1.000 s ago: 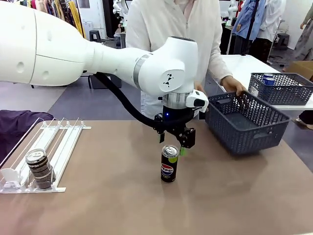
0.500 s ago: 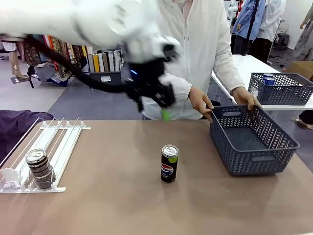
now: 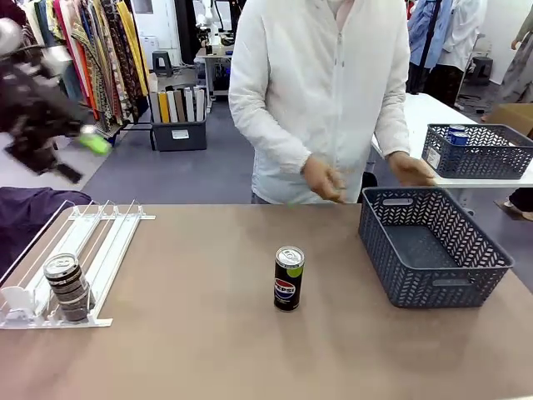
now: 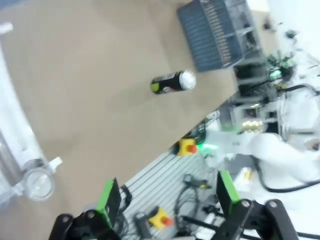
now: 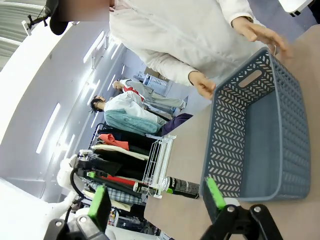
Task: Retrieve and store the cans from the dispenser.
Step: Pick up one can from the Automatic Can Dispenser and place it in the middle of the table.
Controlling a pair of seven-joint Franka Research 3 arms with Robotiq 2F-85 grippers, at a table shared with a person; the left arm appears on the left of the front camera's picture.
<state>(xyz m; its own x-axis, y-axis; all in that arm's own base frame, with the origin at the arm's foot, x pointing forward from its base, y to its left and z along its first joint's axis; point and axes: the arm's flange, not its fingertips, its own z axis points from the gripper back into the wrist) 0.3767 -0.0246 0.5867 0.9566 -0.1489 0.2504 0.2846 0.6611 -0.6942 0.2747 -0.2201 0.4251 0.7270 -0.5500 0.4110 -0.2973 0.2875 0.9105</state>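
A dark Pepsi can (image 3: pixel 289 278) with a silver top and a green-yellow patch near its rim stands upright and alone near the middle of the table (image 3: pixel 208 350), logo facing the near side. The dispenser (image 3: pixel 108 250), a flat white and clear rack of long parallel lanes, lies at the table's left edge, sloping down toward the near side. A second can (image 3: pixel 67 287), dark grey, rests against its near stops. Blue cans (image 3: pixel 456 135) sit in a far right basket (image 3: pixel 491 162).
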